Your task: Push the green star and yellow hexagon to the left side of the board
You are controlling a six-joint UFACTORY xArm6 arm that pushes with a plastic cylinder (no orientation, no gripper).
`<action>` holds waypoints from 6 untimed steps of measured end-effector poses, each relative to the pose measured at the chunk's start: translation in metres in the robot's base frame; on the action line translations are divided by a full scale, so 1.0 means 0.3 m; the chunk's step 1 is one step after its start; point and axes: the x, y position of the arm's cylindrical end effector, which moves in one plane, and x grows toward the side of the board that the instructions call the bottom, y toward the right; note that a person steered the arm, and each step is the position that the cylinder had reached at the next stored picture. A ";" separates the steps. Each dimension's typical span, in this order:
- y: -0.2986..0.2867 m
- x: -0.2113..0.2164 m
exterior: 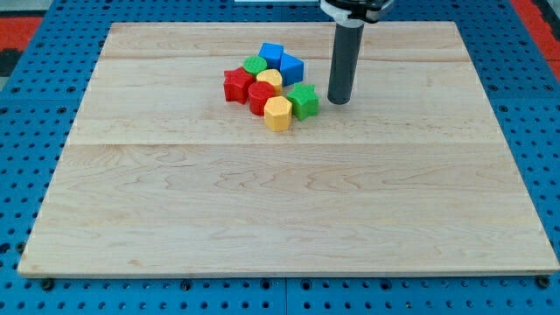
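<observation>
Camera view: wooden board [289, 210] on a blue pegboard table [26, 131], all blocks bunched in one cluster near the view's top centre, rest of the board bare wood. No pincer on this arm, so nothing to open or hold; it ends in the dark rod, and my tip [339, 101] sits on the board just right of the green star [304, 101], close but apparently not touching. Key relation: the star lies directly toward the view's left from my tip, and the yellow hexagon [277, 113] sits touching the star on its left, slightly lower. A leftward push looks lined up to drive the star into the hexagon. In the way: the red block [261, 95] and red star-like block [236, 84] sit left of the hexagon, so they'd likely get bulldozed along. Above those: a second yellow block [269, 80], a green round block [255, 65], and two blue blocks [282, 61]. Both targets remain well short of the left edge.
</observation>
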 end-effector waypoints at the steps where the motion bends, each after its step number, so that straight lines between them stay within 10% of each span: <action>1: -0.047 0.029; 6: -0.340 0.031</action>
